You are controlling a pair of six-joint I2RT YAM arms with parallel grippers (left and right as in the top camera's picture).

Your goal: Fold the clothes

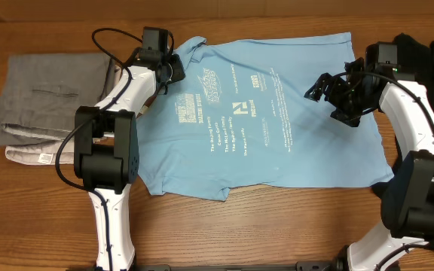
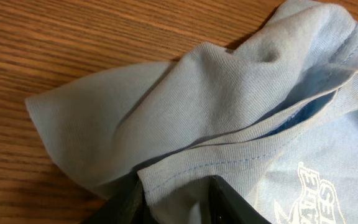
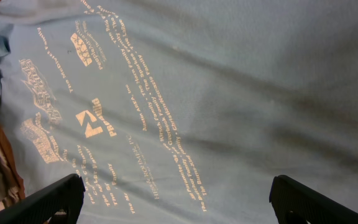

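Observation:
The clothes are a light blue T-shirt (image 1: 277, 128) lying flat on the wooden table (image 1: 239, 233), with the white logos and text facing up. At the shirt's top left corner, my left gripper (image 1: 173, 69) is partly open around the bunched sleeve. In the left wrist view the stitched sleeve hem (image 2: 229, 158) runs down between the dark fingers (image 2: 225, 196) of the left gripper (image 2: 178, 198). My right gripper (image 1: 328, 102) hovers over the shirt's right half, wide open. In the right wrist view the right gripper (image 3: 176, 199) holds nothing, and the printed shirt (image 3: 229, 93) lies below it.
A folded grey garment (image 1: 44, 98) lies at the left of the table, beside the left arm. A dark cloth (image 1: 428, 49) sits at the far right corner behind the right arm. Bare wood shows along the front edge.

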